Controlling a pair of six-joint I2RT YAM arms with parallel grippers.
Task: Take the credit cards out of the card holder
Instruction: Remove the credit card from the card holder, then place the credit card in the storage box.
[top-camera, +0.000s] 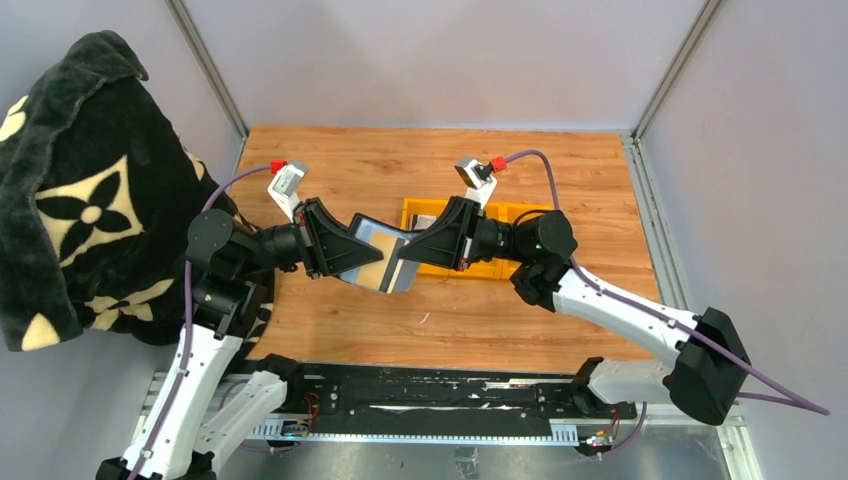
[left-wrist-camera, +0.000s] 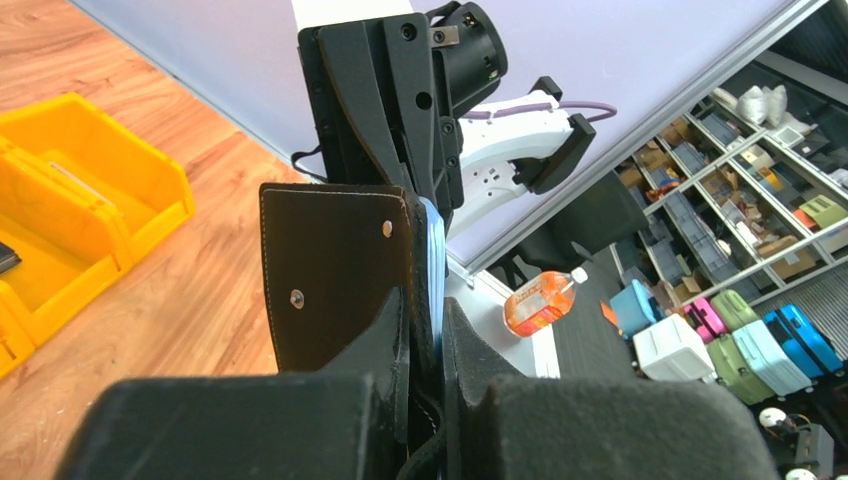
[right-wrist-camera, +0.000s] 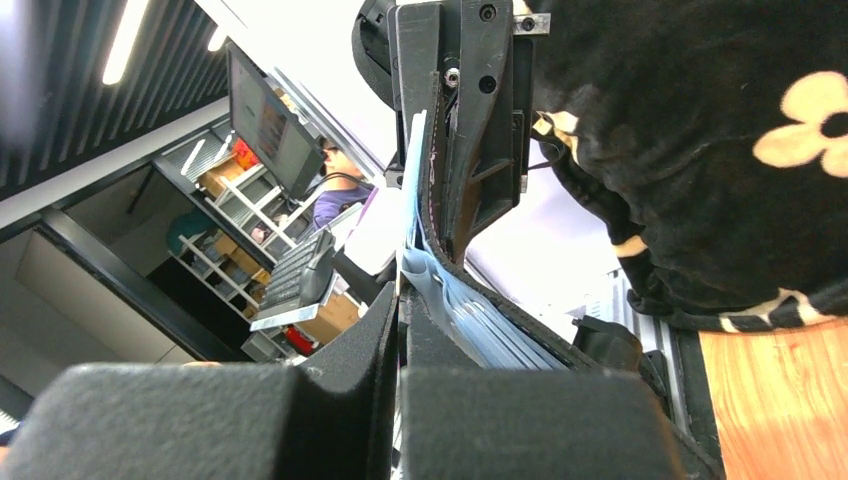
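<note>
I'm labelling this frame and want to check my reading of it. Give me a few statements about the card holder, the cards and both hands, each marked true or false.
1. The card holder is held up off the table between the two hands. True.
2. The left hand is open and empty. False: it is shut on the card holder.
3. The right hand pinches the credit cards. True.
4. The credit cards lie loose in the yellow bin. False: they sit in the card holder.
5. The flowered black blanket hangs on the right. False: it is on the left.
</note>
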